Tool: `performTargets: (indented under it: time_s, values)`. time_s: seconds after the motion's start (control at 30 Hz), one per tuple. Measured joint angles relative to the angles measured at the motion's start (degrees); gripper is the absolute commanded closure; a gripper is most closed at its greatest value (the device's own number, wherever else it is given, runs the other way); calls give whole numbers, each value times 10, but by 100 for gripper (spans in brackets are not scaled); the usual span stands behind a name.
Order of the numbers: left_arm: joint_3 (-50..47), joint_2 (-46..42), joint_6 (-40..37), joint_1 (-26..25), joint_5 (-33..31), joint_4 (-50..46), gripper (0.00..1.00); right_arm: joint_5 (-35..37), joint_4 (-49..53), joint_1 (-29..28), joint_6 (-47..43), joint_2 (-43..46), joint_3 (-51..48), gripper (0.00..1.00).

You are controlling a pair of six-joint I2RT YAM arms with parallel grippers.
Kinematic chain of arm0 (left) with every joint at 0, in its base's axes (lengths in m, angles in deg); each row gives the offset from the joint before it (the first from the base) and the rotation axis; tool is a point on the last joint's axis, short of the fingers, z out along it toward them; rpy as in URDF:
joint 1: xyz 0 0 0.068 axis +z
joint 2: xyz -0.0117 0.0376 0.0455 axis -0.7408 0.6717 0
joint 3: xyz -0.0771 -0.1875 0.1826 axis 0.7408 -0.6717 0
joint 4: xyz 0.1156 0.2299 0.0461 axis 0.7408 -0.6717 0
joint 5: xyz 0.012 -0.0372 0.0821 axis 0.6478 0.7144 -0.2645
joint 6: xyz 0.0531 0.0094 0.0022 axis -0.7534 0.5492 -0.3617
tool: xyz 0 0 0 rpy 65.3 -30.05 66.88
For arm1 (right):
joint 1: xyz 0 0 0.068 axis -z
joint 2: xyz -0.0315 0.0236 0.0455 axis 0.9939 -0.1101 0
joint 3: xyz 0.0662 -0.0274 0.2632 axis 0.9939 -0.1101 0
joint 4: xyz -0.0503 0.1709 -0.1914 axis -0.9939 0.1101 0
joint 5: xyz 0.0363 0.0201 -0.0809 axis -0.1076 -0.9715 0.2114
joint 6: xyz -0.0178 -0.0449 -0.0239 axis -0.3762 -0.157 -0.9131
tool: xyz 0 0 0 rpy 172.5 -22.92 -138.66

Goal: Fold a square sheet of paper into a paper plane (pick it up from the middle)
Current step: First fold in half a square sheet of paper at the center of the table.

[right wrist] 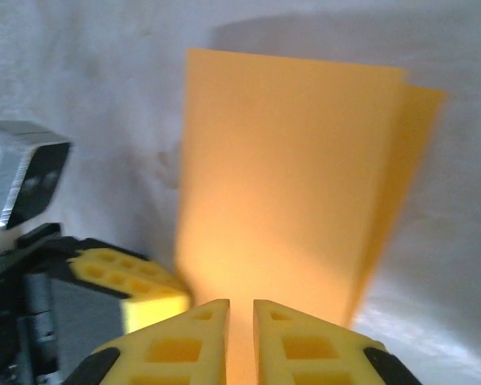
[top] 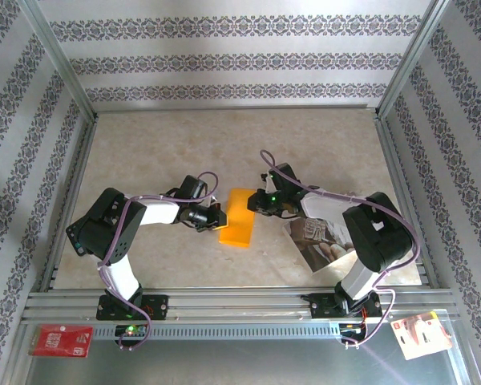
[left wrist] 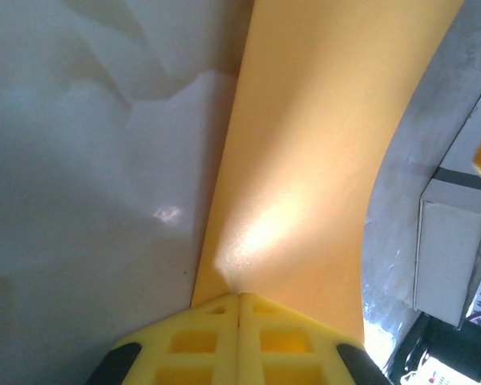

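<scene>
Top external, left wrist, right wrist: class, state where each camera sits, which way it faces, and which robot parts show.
Top external: above, behind the bases, looking down on the table; both arms, left gripper and right gripper flanking the orange sheet.
Left wrist: looks along its shut fingers pinching the sheet.
Right wrist: faces the sheet over slightly parted fingers.
Shared by all: the sheet.

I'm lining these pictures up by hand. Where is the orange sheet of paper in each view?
Top external: orange sheet of paper near the centre.
Left wrist: runs from bottom centre to top right.
Right wrist: centre, two layers showing.
Shared landmark: left pincer shut on the sheet's left edge; bottom centre in left wrist, lower left in right wrist.
</scene>
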Motion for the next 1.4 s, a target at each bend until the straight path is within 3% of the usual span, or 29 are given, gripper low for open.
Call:
performTargets:
  time_s: [0.3,0.63,1.1,1.4]
  values:
    - [-32,-16,-2,0,26,11,100,-26,-54,-53,59,-66,42,94]
    - [-36,-17,-2,0,25,17,100,-27,-74,-87,88,-129,68,97]
    - [-36,-18,-19,0,22,12,100,8,-44,-80,82,-174,121,100]
    - [-36,-18,-26,0,22,11,100,-25,-13,-57,67,-197,157,100]
